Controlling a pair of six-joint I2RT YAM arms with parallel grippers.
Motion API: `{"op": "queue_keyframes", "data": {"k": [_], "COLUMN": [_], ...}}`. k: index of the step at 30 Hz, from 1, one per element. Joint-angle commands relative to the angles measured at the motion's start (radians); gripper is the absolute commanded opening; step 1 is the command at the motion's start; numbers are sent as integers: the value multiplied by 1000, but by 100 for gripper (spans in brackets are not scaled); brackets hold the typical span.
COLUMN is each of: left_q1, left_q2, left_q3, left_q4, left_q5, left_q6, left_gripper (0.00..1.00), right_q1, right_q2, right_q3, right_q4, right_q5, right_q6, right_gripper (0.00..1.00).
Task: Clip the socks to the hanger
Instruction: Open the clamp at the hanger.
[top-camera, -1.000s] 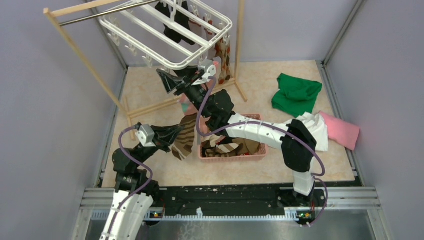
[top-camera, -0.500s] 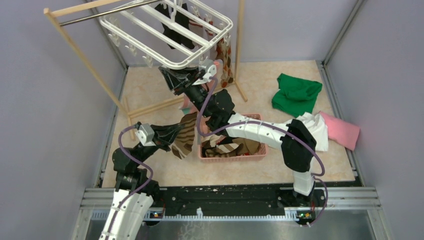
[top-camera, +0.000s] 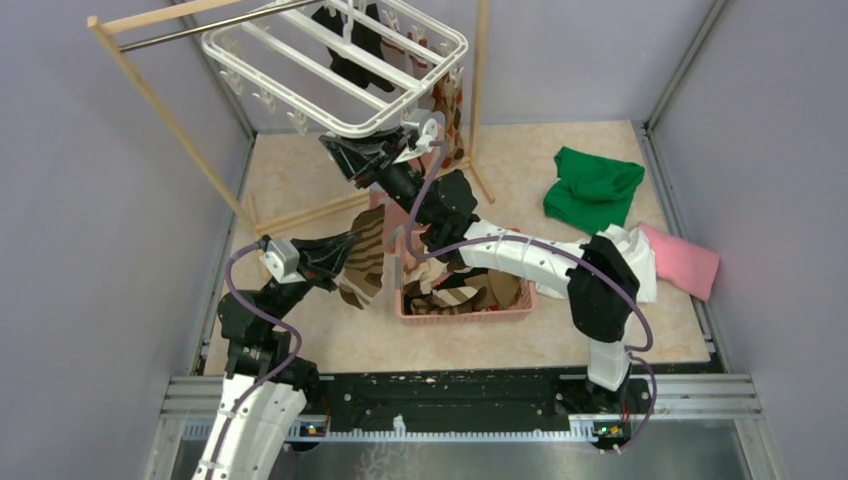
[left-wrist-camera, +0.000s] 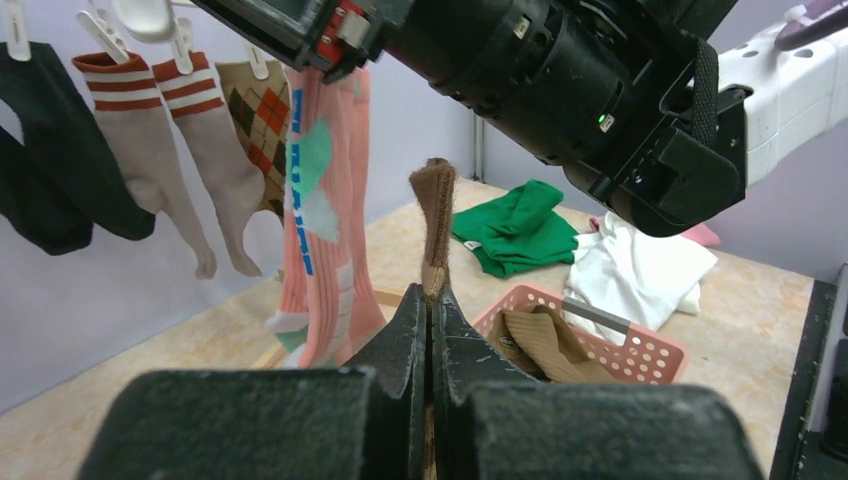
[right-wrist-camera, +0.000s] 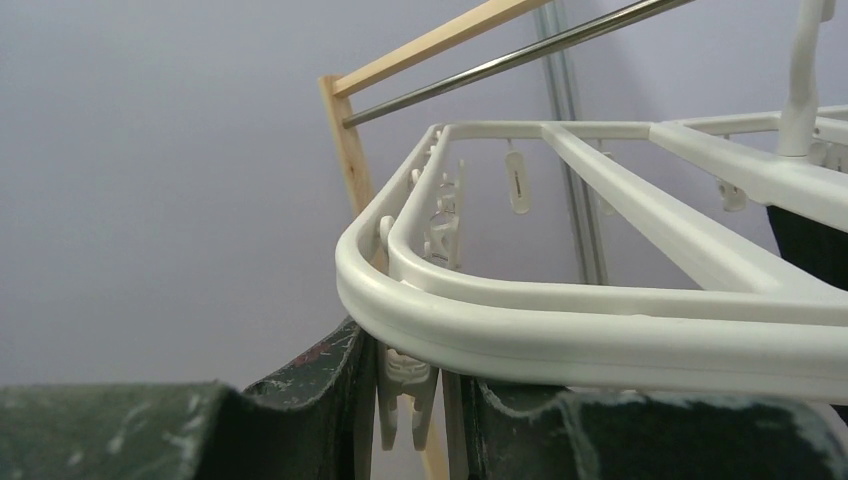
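so the step in hand is getting the next sock into a free clip, and both arms are half set up for it. the right hand (right-wrist-camera: 405, 368) is up under the near corner of the hanger (right-wrist-camera: 620, 340), fingers closed in either side of a small white clip (right-wrist-camera: 404, 412). it looks like it's pinching it, though i can't see whether the clip's mouth is actually gaping. the left hand (left-wrist-camera: 430, 295) is pressed tight on the striped sock (top-camera: 365, 262), with a short brown stub of cuff poking up past the fingertips.

if i were doing it, i'd keep that clip squeezed and steady and bring the stub up from below into the mouth. only let go on the right once the fabric is properly in. the hanger dangles from the rod of the wooden rack (top-camera: 160, 100), so any shove probably swings it off line. go slow. that floppy stub may fold over too, so a shorter one would feed better.

where things are: in the overhead view the sock hangs left of centre, well below and apart from the clip at upper centre. the hanger, a white grid frame, fills the upper left. it already carries a black sock (left-wrist-camera: 60, 190), a red-banded beige pair (left-wrist-camera: 150, 150), an argyle one (left-wrist-camera: 262, 110) and a pink-teal one (left-wrist-camera: 325, 200). more socks sit in the pink basket (top-camera: 470, 314) on the worktop.
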Motion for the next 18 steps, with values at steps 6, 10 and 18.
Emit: {"op": "queue_keyframes", "data": {"k": [6, 10, 18], "left_q1": [4, 4, 6], "left_q2": [46, 69, 156], "left_q3": [84, 91, 141], "left_q4": [46, 92, 140], "left_q5": [-75, -89, -138], "left_q6": [-32, -95, -164], "left_gripper": [0, 0, 0], "right_q1": [-73, -87, -104], "right_q2": [-120, -143, -173], "right_q3": [-38, -59, -93], "right_q4": [-14, -17, -7], "right_q5": [-190, -211, -256], "right_q6": [167, 188, 197], "right_gripper": [0, 0, 0]}}
